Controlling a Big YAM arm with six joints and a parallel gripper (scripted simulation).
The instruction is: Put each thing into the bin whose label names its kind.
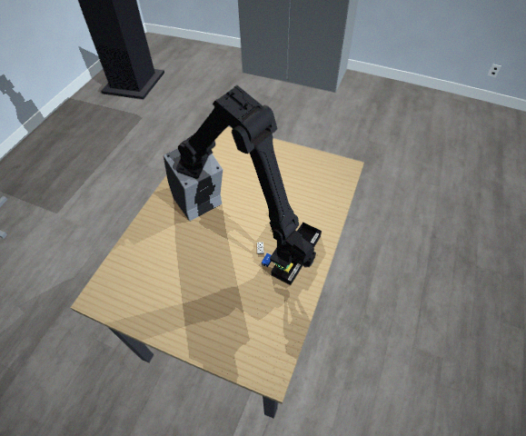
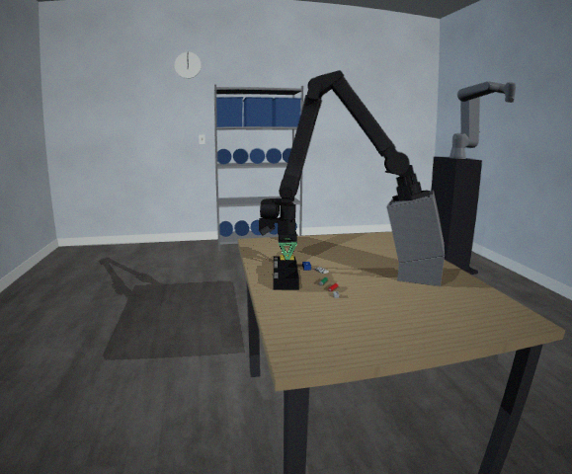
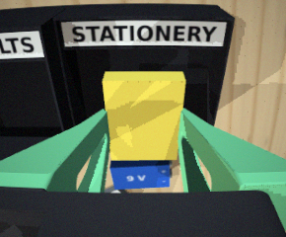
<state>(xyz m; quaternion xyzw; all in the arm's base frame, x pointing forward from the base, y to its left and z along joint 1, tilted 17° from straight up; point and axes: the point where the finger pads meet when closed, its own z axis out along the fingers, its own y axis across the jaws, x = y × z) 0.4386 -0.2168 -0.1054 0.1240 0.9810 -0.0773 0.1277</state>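
My gripper (image 1: 282,265) (image 2: 287,256) (image 3: 144,118) is shut on a yellow block (image 1: 289,268) (image 3: 144,135), over the black bin labelled STATIONERY (image 1: 281,277) (image 3: 84,61). Beside it in the wrist view is a bin whose label ends in OLTS (image 3: 15,86). A black bin (image 1: 307,230) (image 2: 286,281) also stands at the other end of the row. A blue 9 V battery (image 1: 266,259) (image 2: 306,266) (image 3: 139,177) lies by the STATIONERY bin. A white piece with dark dots (image 1: 260,247) (image 2: 322,270) lies near it. The block hides part of the bin's inside.
In the exterior view, a green cylinder (image 2: 323,280), a red cylinder (image 2: 333,286) and a small grey thing (image 2: 336,294) lie on the table beside the bins. The arm's grey base (image 1: 194,187) (image 2: 417,245) stands at the table's other side. The bins stand near a table edge.
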